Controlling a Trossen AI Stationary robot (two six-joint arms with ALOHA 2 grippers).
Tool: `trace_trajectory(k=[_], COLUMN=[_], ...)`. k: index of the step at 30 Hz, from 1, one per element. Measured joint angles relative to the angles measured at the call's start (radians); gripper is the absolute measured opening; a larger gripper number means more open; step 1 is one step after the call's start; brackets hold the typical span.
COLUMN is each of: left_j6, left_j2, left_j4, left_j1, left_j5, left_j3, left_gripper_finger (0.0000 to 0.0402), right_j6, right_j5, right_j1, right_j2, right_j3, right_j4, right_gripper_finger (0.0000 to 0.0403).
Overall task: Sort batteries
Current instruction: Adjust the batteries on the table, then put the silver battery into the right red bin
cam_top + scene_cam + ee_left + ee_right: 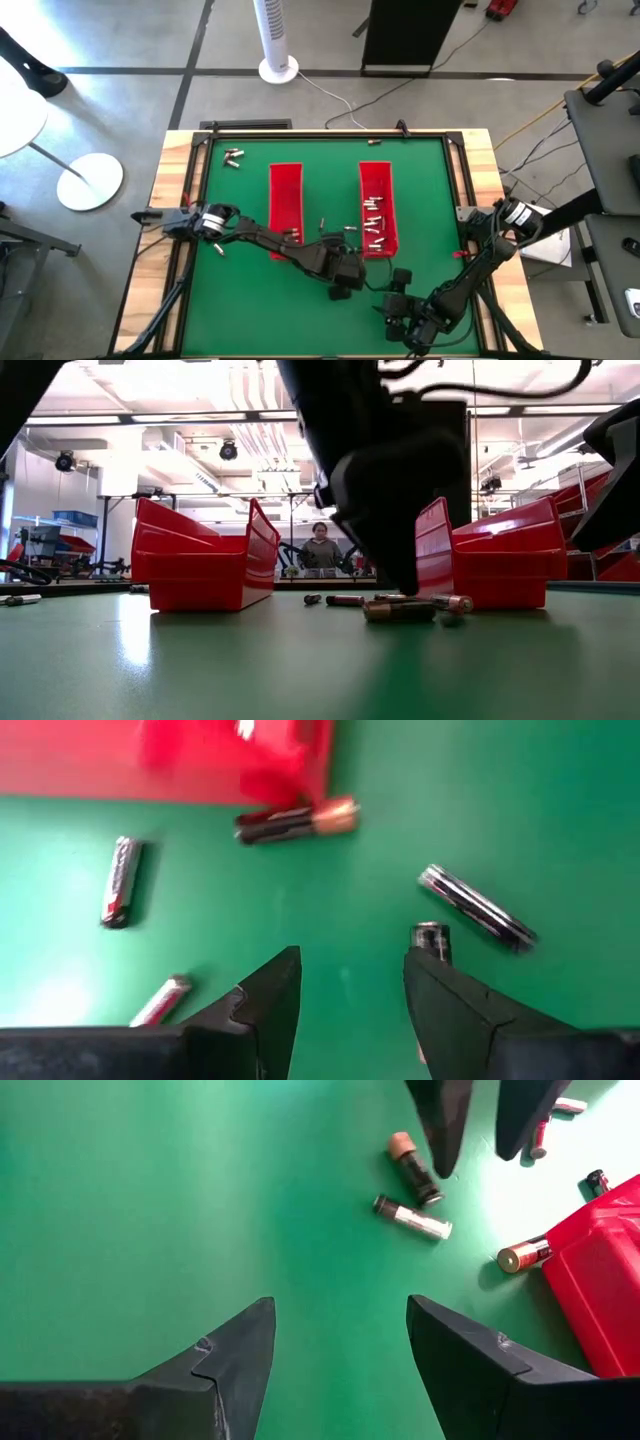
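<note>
1. Left claw [345,985]: released, low over loose batteries [475,903] on the green counter [240,290], near the red trays [286,200].
2. Right claw [340,1345]: released, empty, close beside.

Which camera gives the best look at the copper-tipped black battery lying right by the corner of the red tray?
The left wrist view: the copper-tipped black battery lies unobstructed against the red plastic tray. The right wrist view shows only its copper end by the tray; the low view shows it side-on; the high view hardly resolves it.
</note>
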Motion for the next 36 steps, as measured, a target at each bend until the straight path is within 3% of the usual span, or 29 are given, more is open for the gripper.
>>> trace_trajectory(k=[7, 14, 20, 25, 36], left_j6=[-0.022, -0.075, -0.095, -0.123, -0.125], left_j2=[0.000, -0.009, -0.004, -0.004, -0.003], left_j4=[-0.093, -0.179, 0.043, 0.281, 0.384], left_j1=[-0.039, -0.133, -0.236, -0.224, -0.190], left_j5=[0.008, -0.023, 0.003, -0.004, 0.026], left_j3=[0.097, 0.183, 0.071, -0.049, -0.161], left_gripper_finger=[0.0158, 0.0158, 0.0158, 0.0158, 0.0158], right_j6=[-0.051, -0.164, -0.219, -0.220, -0.223], right_j5=[0.012, -0.136, -0.144, -0.193, -0.353], right_j1=[0.002, -0.022, -0.022, -0.023, -0.032], right_j2=[0.000, 0.000, 0.000, 0.000, -0.006], right_j3=[-0.017, -0.020, -0.020, -0.020, -0.018], right_j4=[0.005, 0.007, -0.005, -0.083, -0.124], right_gripper_finger=[0.0219, 0.0219, 0.0219, 0.0219, 0.0219])
